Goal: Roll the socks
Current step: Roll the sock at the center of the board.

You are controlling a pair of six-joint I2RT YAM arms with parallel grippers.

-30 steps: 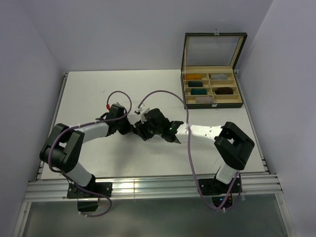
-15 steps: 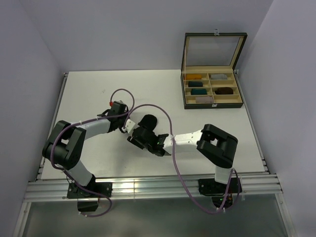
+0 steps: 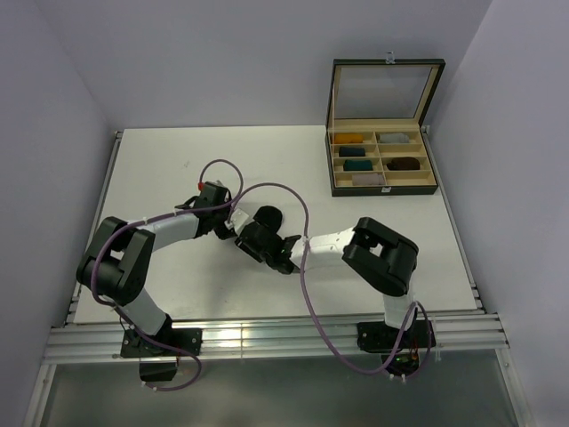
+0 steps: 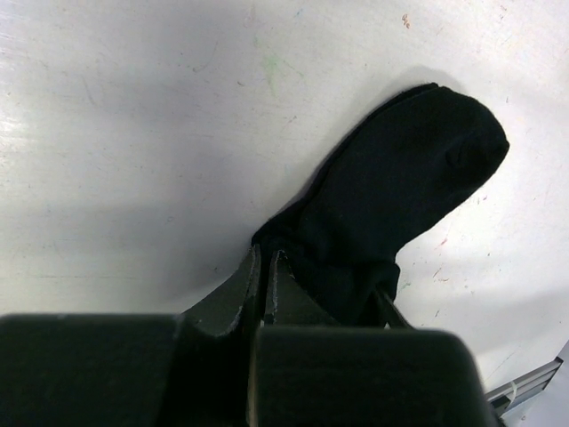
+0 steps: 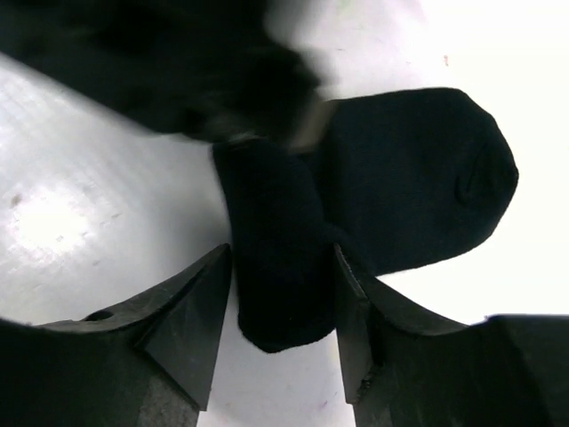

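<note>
Socks [image 3: 268, 216]: black, lying on tabletop [image 3: 160, 169] near centre, where both arm tips meet. Toe end flat, other end folded over. Left jaws closed, pinching sock edge. Right jaws clasp folded part, one finger touching each side. Two socks not distinguishable.

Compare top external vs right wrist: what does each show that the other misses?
Only top external: the whole left arm and right arm, and the open box at the far right with rolled bundles in its compartments.
Only right wrist: the right gripper up close, its fingers against both sides of the folded end of the black sock.
Both: the sock lying on the white table, with the right gripper at it.
</note>
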